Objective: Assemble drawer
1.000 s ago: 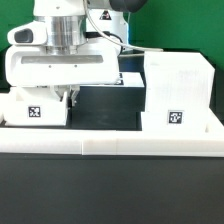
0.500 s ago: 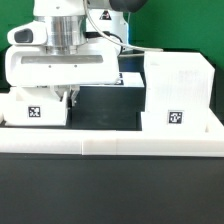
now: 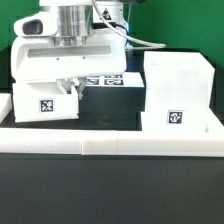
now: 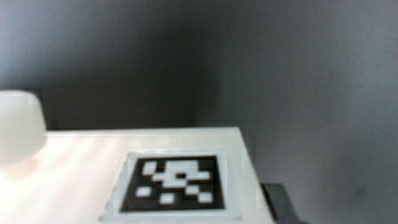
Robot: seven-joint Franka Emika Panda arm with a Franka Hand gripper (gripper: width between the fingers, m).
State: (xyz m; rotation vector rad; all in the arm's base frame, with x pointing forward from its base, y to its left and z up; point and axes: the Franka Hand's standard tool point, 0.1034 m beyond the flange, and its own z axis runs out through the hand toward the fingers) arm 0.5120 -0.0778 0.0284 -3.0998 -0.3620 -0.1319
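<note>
A small white open-top tray point(image 3: 45, 100) with a black-and-white tag sits at the exterior view's left, slightly raised and tilted. My gripper point(image 3: 68, 90) comes down from above onto the tray's wall on the exterior view's right and is shut on it. The wrist view shows the tray's tagged face point(image 4: 178, 180) close up, with one dark finger point(image 4: 276, 203) at its edge. The tall white case point(image 3: 175, 88) with its own tag stands at the exterior view's right, apart from the tray. A second tray does not show.
A long low white rail point(image 3: 110, 148) runs along the front of the black table, and another rail point(image 3: 5, 115) edges the exterior view's left. The marker board point(image 3: 112, 80) lies behind, between tray and case. Cables hang behind the arm.
The gripper and the small tray have moved together, up and a little toward the exterior view's right. The case has not moved.
</note>
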